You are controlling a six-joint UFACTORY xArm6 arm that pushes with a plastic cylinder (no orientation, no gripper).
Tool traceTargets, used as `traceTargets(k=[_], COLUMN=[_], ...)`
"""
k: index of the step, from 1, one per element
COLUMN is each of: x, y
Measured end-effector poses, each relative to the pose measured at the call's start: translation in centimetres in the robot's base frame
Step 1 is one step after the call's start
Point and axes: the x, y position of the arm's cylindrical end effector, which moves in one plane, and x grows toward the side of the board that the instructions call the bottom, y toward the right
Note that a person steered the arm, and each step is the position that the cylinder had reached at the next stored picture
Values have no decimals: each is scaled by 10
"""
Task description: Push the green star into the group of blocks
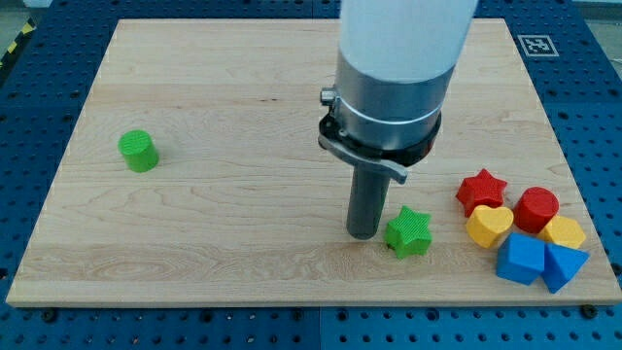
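The green star (409, 231) lies on the wooden board (243, 194) toward the view's lower right. My tip (363, 234) stands just to the star's left, touching or nearly touching it. The group of blocks sits further right: a red star (482, 190), a red cylinder (536, 209), a yellow heart (489, 226), a yellow block (565, 232), a blue cube (522, 258) and a blue triangular block (564, 264). A gap of about a star's width separates the green star from the yellow heart.
A green cylinder (138, 151) stands alone at the view's left. The arm's wide white and grey body (398, 68) hangs over the board's upper middle. The board's right edge runs close behind the group.
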Motion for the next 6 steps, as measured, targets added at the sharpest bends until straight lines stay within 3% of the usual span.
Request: traceTargets(k=[2,4,6], x=[3,6,16], y=[60,61,-36])
